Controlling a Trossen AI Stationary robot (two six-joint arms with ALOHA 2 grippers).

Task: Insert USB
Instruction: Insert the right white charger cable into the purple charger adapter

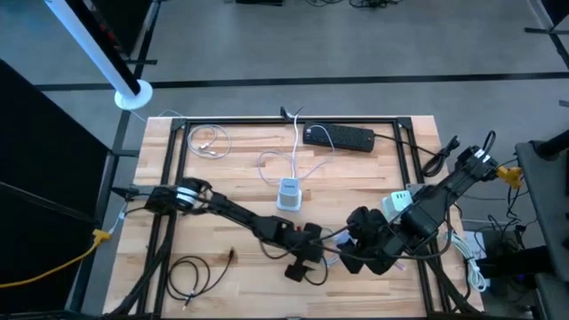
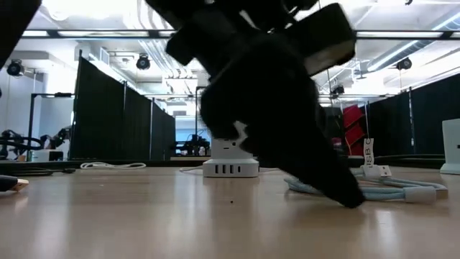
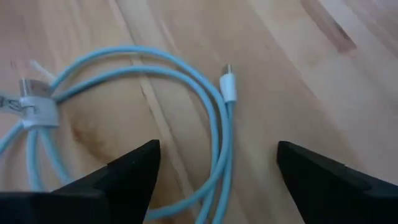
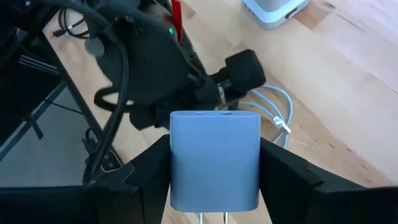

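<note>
Left pincer (image 3: 214, 177) hangs spread wide over the light-blue USB cable (image 3: 211, 118) low centre on the surface, right pincer (image 4: 214, 165) clamps the blue-grey charger block (image 4: 215, 158); best to centre on the white plug (image 3: 228, 87) before closing.

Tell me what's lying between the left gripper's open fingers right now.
In the left wrist view, the light blue USB cable, its white plug on bare wood, lies between the left gripper's fingers.

The desk (image 1: 222, 191) is pale wooden planking inside a black metal frame; around it lies grey floor (image 1: 356, 53) crossed by dark lines; across the room stand black curtain partitions (image 2: 122, 119) on frames; overhead run white ducts and pipes (image 2: 108, 18), with strip lights (image 2: 420, 34) glowing; a red panel (image 2: 352, 126) shows far back.
</note>
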